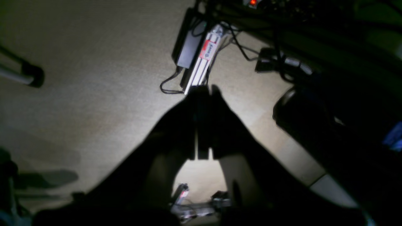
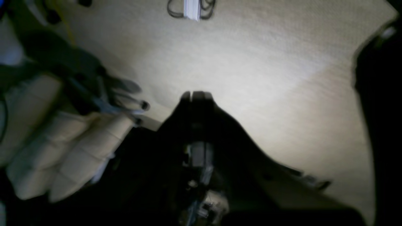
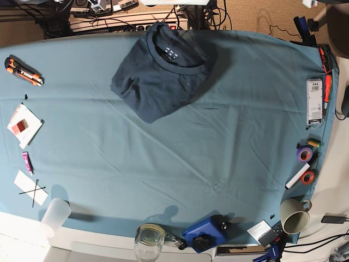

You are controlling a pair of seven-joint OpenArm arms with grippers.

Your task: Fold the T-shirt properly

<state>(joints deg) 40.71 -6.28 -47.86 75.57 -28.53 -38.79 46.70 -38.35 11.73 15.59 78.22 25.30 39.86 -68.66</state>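
Left gripper (image 1: 202, 94): fingertips pressed together, nothing between them; points at carpet and cables, off the table. Right gripper (image 2: 196, 94): likewise closed on nothing, over bare floor. Only parts of them show at the top edge of the base view, held clear though folding looks unfinished.

T-shirt (image 3: 163, 76): lies as a loose, crumpled bundle at the middle of the table's top edge, collar and label up, on the tablecloth (image 3: 180, 164).

Along the bottom edge: mug (image 3: 294, 219) near the right corner, seemingly empty; clear glass (image 3: 148, 240) at the middle and plastic cup (image 3: 54, 216) near the left corner, contents unclear.
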